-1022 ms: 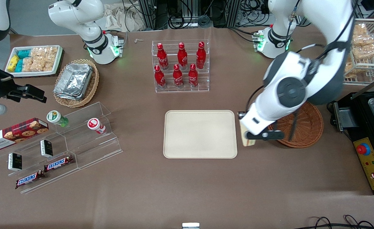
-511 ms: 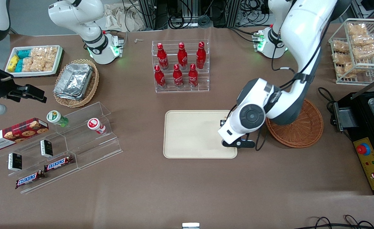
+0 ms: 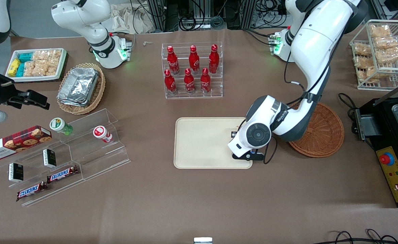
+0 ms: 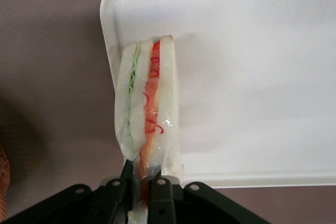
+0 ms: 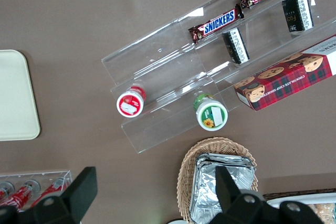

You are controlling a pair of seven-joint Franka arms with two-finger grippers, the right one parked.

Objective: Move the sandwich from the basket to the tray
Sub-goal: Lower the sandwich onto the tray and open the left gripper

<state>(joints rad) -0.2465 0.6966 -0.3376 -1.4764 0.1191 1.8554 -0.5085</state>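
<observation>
My left gripper (image 4: 140,174) is shut on the sandwich (image 4: 149,108), a plastic-wrapped wedge of white bread with red-orange and green filling. The sandwich hangs edge-on over a rounded corner of the cream tray (image 4: 252,77), close to the rim; I cannot tell whether it touches. In the front view the gripper (image 3: 246,154) is over the tray (image 3: 202,142) at the end nearest the reddish-brown basket (image 3: 324,135), and the wrist hides the sandwich. The basket shows nothing in it. A sliver of it also shows in the left wrist view (image 4: 2,182).
A clear rack of red bottles (image 3: 192,69) stands farther from the camera than the tray. A clear stepped shelf with snacks (image 3: 66,149), a tan basket of foil trays (image 3: 80,86) and a white snack tray (image 3: 36,64) lie toward the parked arm's end. A black box with a red button (image 3: 386,158) stands beside the basket.
The gripper has carried the sandwich from beside the basket's rim to over the tray's near-basket end, and the arm has dropped lower.
</observation>
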